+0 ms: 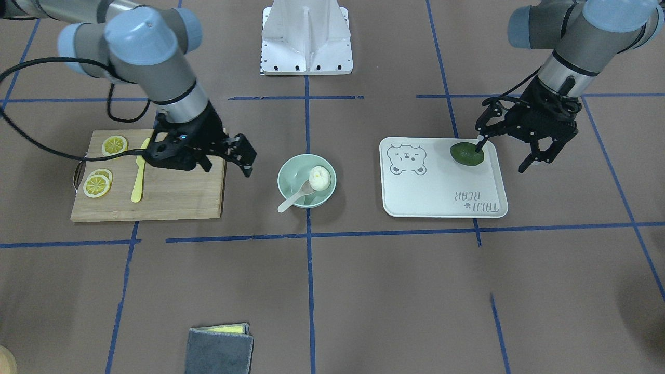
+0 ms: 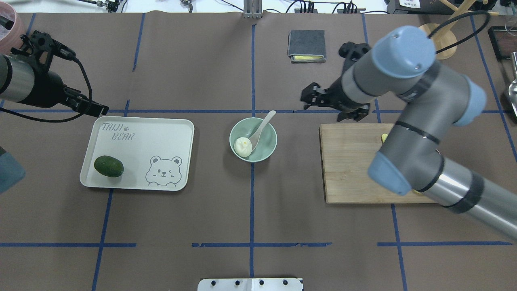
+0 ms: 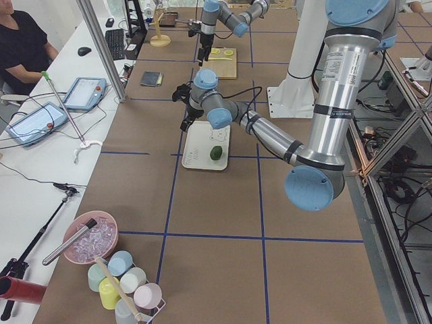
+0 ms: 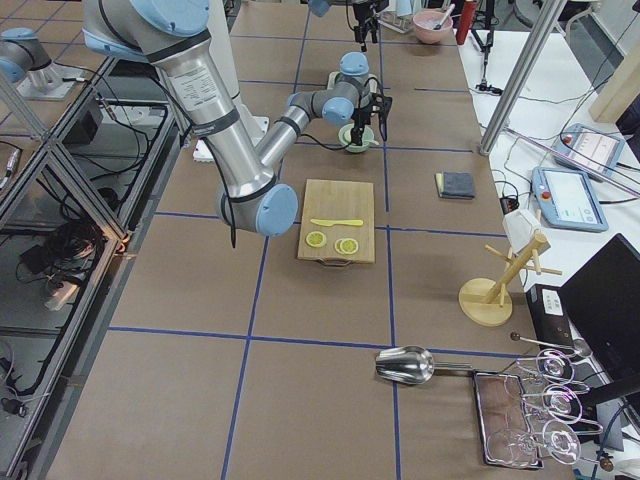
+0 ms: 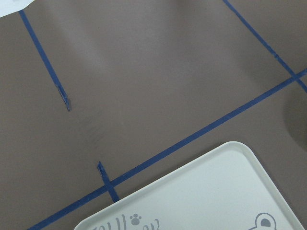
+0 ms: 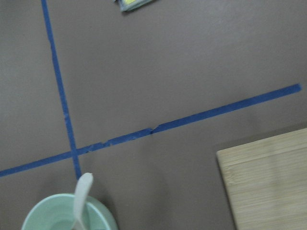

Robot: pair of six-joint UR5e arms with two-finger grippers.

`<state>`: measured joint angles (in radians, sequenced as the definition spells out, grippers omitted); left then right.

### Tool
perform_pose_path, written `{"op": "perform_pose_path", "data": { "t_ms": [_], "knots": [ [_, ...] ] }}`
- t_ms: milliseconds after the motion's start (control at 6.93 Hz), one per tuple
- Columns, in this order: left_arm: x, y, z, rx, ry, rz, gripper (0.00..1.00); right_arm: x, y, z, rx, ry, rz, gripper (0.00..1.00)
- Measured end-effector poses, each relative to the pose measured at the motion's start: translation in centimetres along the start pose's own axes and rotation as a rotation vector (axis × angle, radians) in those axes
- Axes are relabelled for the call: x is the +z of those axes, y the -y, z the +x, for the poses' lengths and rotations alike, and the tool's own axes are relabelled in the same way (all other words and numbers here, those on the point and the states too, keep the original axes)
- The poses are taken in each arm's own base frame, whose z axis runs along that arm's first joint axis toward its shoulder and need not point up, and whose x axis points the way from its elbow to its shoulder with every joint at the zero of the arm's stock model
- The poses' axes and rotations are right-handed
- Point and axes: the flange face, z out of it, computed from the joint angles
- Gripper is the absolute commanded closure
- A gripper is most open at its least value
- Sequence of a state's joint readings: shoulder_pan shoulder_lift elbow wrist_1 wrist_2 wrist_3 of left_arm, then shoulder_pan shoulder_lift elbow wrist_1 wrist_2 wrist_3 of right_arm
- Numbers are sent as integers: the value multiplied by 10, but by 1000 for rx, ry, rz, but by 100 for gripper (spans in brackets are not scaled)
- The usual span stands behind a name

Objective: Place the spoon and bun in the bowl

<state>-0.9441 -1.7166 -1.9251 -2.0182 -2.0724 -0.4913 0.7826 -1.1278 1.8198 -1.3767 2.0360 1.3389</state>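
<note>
The pale mint-green bowl point(image 1: 289, 171) stands at the table's middle. The white bun point(image 1: 319, 177) lies inside it. The off-white spoon point(image 1: 294, 198) rests in it too, its handle sticking out over the rim. All three show in the overhead view: bowl point(image 2: 270, 148), bun point(image 2: 243, 146), spoon point(image 2: 263, 126). My right gripper point(image 1: 248, 158) is open and empty, raised between the bowl and the cutting board. Its wrist view shows the bowl's rim point(image 6: 103, 213) and the spoon's handle point(image 6: 81, 194). My left gripper point(image 1: 501, 156) is open and empty, over the tray's edge next to the avocado.
A white bear-print tray point(image 1: 431, 192) holds a dark green avocado point(image 1: 466, 154). A bamboo cutting board point(image 1: 176, 195) carries lemon slices point(image 1: 97, 184) and a yellow knife point(image 1: 138, 176). A folded grey cloth point(image 1: 218, 349) lies at the operators' edge. The robot base point(image 1: 306, 36) stands at the far side.
</note>
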Motion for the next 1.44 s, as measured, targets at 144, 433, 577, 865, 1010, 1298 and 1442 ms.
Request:
{"op": "perform_pose_path", "data": {
  "t_ms": [144,433,577,865,1010,1298,1442],
  "knots": [
    [-3,-7,-18,35,22,-8,1,-18,32,63,-73,-33,-4,0],
    [-25,-25,-83,102,69,-30,1,-65,92,190,-225,-81,-16,0],
    [-39,-34,-124,116,53,-53,1,-87,107,251,-281,-106,-11,0],
    [-75,-55,-208,110,76,-108,0,-126,116,359,-367,-154,-32,0],
    [-93,-66,-240,71,101,-147,0,-144,118,398,-392,-176,-52,0],
    [-110,-90,-273,-22,109,-246,0,-163,120,439,-412,-202,-100,0],
    [-109,-102,-276,-68,82,-279,0,-162,122,445,-410,-207,-113,0]
  ]
}}
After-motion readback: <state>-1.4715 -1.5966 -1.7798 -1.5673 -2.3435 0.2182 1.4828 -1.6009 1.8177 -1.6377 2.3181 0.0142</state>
